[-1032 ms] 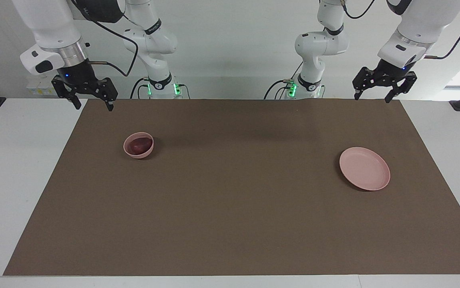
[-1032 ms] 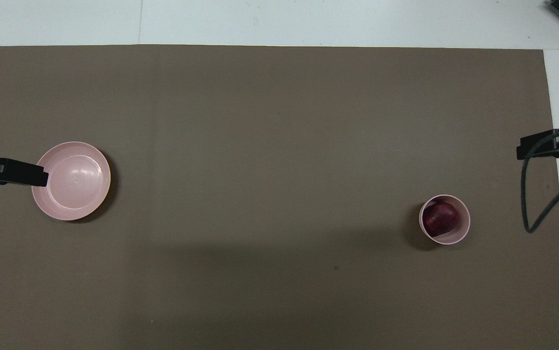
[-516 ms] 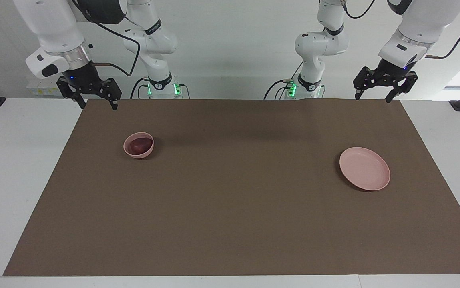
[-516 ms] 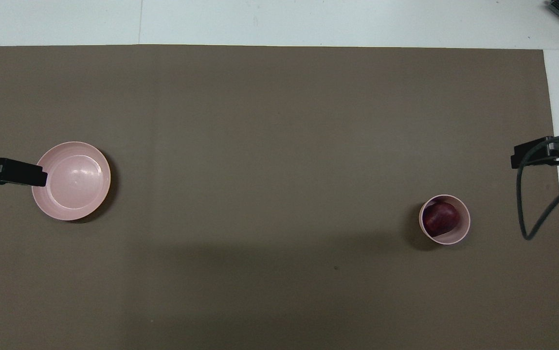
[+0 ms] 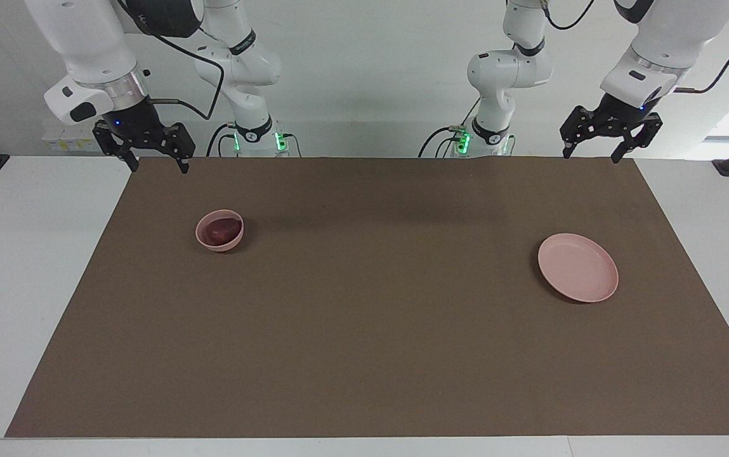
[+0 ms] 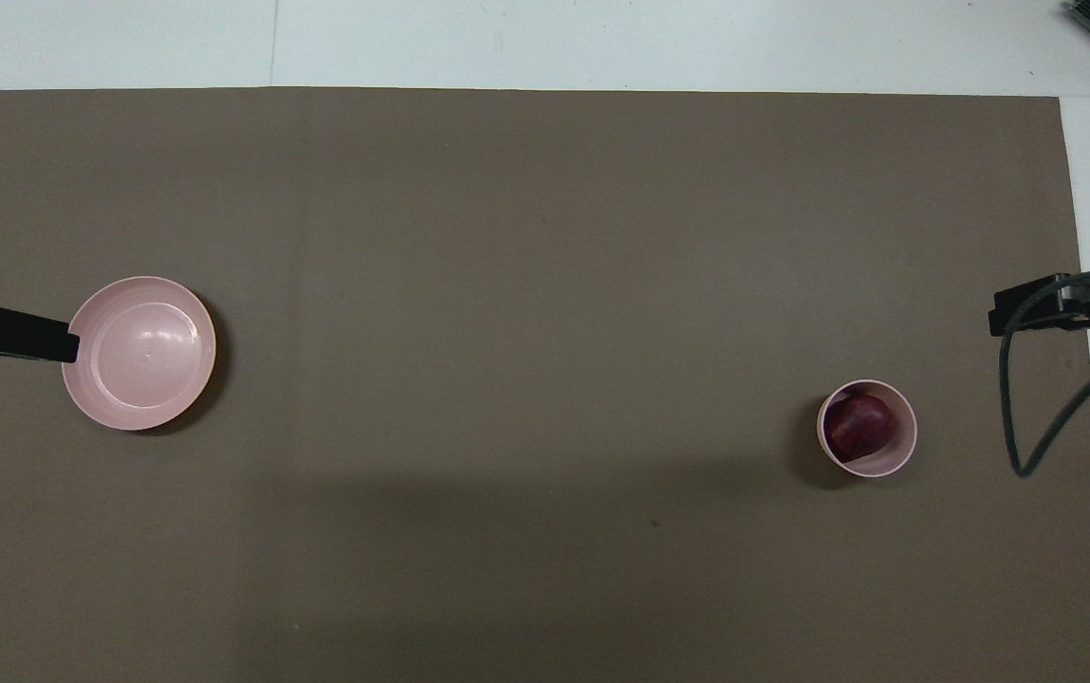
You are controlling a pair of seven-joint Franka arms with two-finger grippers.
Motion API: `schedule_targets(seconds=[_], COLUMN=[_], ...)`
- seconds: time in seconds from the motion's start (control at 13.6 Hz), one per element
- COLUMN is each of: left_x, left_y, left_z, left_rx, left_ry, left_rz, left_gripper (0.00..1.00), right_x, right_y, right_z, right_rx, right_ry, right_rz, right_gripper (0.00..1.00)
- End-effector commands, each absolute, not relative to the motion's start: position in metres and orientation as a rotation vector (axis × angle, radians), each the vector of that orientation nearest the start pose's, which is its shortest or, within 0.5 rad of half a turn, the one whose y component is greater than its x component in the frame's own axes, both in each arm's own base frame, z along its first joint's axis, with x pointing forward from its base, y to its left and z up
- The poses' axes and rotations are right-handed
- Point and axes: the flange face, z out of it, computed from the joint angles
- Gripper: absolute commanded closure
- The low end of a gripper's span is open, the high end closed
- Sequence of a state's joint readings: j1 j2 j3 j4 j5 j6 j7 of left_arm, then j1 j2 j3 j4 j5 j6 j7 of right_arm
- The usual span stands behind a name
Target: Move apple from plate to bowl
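In the bowl (image 5: 219,230), toward the right arm's end of the bench (image 5: 21,254), I see the apple (image 5: 216,233) sitting low inside the rim. The plate (image 5: 578,267) lies bare on the brown mat (image 5: 364,317), well apart, toward the left arm's end. My right gripper (image 5: 156,166) hangs over the mat's edge at the right arm's end, about midway along it, fingers spread, holding nothing. My left gripper (image 5: 591,154) hangs high by the plate's rim, likewise spread and holding nothing.
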State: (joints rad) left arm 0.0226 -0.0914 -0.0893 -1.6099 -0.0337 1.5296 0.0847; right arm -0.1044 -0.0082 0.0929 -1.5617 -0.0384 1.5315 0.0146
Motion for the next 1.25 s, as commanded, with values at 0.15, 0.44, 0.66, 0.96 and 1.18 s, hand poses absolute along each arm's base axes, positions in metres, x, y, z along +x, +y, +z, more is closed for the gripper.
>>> schedule_targets(seconds=[0.15,0.44,0.66,0.96,1.18], left_x=[0.5171,0.5171,0.5171,0.5171,0.5171], left_y=[-0.0378,-0.0378,-0.0378,-0.0378,-0.0378], left_z=[0.6543,0.6543,0.6543,0.6543,0.6543], left_rx=[-3.138,-3.138,-3.138,-3.138,-3.138], left_ry=[0.244,0.244,0.244,0.244,0.244], left_rz=[-0.011,-0.011,-0.011,-0.011,-0.011], left_gripper=[0.00,0.00,0.00,0.00,0.00], right_x=[0.5396,0.5396,0.5394,0.5394,0.5394], right_y=[-0.0109,-0.0151,-0.0175,-0.0175,-0.0167], right_z=[0.6302,0.6303,0.6302,0.6302,0.6295], right_rx=[-3.161,-3.160,-3.160,-3.160,-3.160], right_ry=[0.028,0.040,0.047,0.052,0.049], right_rz=[0.049,0.047,0.049,0.049,0.052], right_gripper=[0.00,0.00,0.00,0.00,0.00])
